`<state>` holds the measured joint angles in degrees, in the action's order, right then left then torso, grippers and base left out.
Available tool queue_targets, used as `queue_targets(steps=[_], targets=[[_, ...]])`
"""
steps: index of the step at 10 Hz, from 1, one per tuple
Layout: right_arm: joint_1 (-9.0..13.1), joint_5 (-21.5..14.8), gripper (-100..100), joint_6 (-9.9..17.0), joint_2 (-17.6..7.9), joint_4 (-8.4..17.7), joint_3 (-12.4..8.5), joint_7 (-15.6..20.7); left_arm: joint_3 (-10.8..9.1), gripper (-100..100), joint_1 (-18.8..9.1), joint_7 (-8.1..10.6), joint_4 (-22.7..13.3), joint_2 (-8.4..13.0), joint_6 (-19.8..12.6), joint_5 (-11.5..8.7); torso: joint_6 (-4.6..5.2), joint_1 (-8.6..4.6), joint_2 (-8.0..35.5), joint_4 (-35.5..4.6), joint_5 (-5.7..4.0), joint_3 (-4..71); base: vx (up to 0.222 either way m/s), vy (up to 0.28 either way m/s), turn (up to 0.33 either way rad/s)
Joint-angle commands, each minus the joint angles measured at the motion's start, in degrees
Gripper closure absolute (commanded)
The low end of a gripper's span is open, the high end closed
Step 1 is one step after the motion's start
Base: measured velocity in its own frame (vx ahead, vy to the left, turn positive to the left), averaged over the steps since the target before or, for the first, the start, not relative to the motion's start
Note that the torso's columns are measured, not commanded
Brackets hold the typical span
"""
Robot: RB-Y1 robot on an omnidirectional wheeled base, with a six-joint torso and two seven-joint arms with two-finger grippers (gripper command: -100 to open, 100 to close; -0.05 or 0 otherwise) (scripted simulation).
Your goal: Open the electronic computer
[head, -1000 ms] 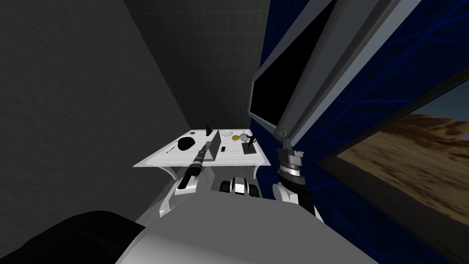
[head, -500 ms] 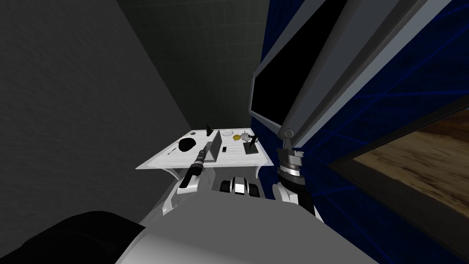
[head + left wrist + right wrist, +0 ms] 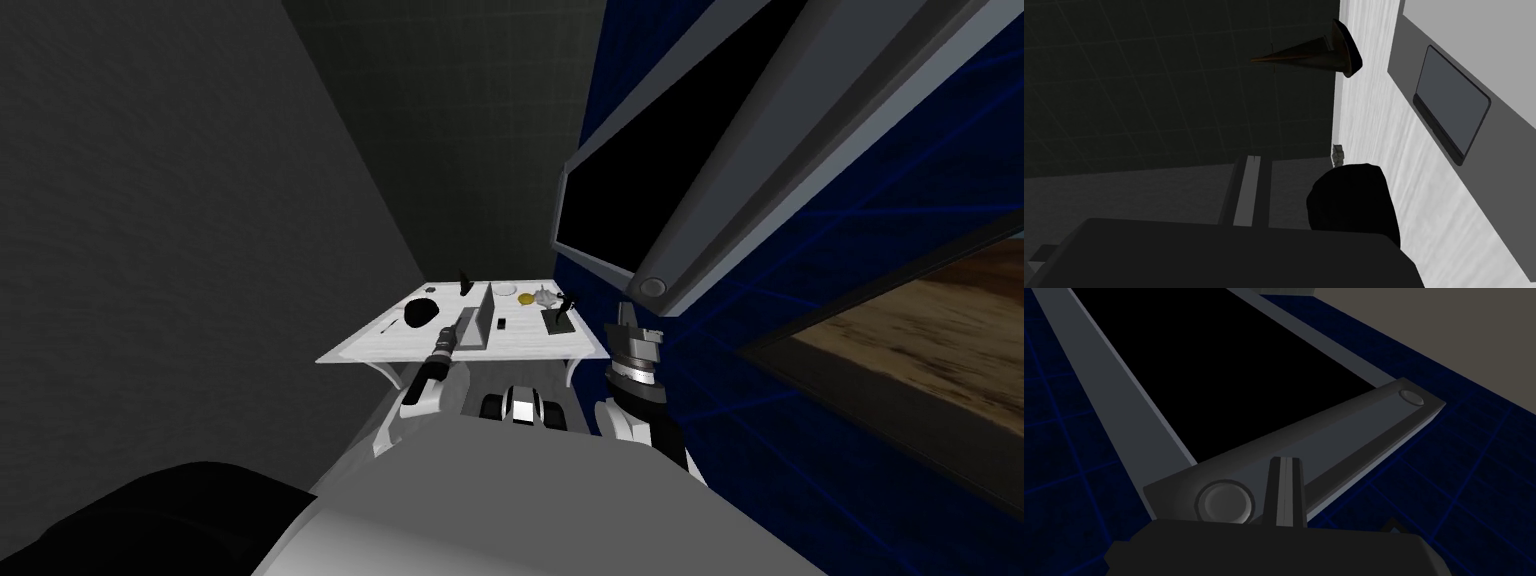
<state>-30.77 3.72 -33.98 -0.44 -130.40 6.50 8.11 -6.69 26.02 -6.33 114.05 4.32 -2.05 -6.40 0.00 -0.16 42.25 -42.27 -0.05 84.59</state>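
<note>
Slightly swung since a moment ago is the robot's head; the things on the white table (image 3: pixel 535 345) lie as before; the grey laptop (image 3: pixel 482 318) stands there, lid partly raised; the left gripper (image 3: pixel 455 332) sits at its left side, fingers pressed together on nothing; a black lump (image 3: pixel 421 311) lies left of the laptop; the right gripper (image 3: pixel 1284 461) hangs well right of it, blades closed, empty.

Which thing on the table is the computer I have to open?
Look at the white table ahead. Near its middle, beside the left gripper, is the laptop. It is the only flat grey slab, tilted up between a black round lump and a small dark stand.
</note>
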Motion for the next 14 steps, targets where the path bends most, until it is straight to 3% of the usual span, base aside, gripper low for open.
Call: queue_targets(steps=[1,4,8,9,11,12,14], targets=[[0.0,0.0,0,0.0,0.01,0.0,0.01,0.0,-0.14,-100,0.27,-0.65,0.49,1.73,-0.03,0.68,0.0,-0.13,-0.07,0.01,-0.03,0.04,0.009,-0.04,-0.012],[-0.01,0.0,0,0.0,0.03,0.0,0.03,0.0,-0.71,-100,1.36,-3.66,2.24,2.08,-0.02,3.45,0.0,-0.22,-0.04,0.01,-0.06,0.03,0.032,-0.161,-0.012],[-0.03,-0.02,0,-0.01,0.01,0.01,0.06,0.0,-1.48,-100,2.81,-7.75,4.44,4.21,0.0,7.24,0.0,0.22,-0.07,0.0,0.07,0.05,0.037,-0.153,-0.004],[-0.25,-0.19,0,0.02,-0.16,0.29,0.47,-0.01,-1.36,-100,2.52,-6.98,3.96,3.87,0.09,6.62,0.18,-0.33,-0.21,-0.09,-0.01,0.3,-0.015,-0.033,0.03],[-0.31,-0.3,0,0.04,-0.26,0.36,0.71,-0.02,-1.53,-100,2.45,-7.06,4.13,3.85,-0.19,6.55,0.11,-0.09,-0.46,0.07,-0.03,0.33,0.065,0.042,-0.004],[-0.31,-0.3,0,0.01,-0.26,0.35,0.73,-0.02,-1.55,100,2.42,-7.02,4.15,3.84,-0.28,6.52,0.03,-0.01,-0.25,0.08,0.01,0.21,0.004,0.007,0.0],[-0.3,-0.32,0,-0.02,-0.28,0.33,0.76,-0.02,-0.86,100,1.55,-4.43,3.23,2.41,-0.67,4.09,0.0,0.27,0.11,-0.03,0.07,-0.07,-0.015,0.119,0.019]])
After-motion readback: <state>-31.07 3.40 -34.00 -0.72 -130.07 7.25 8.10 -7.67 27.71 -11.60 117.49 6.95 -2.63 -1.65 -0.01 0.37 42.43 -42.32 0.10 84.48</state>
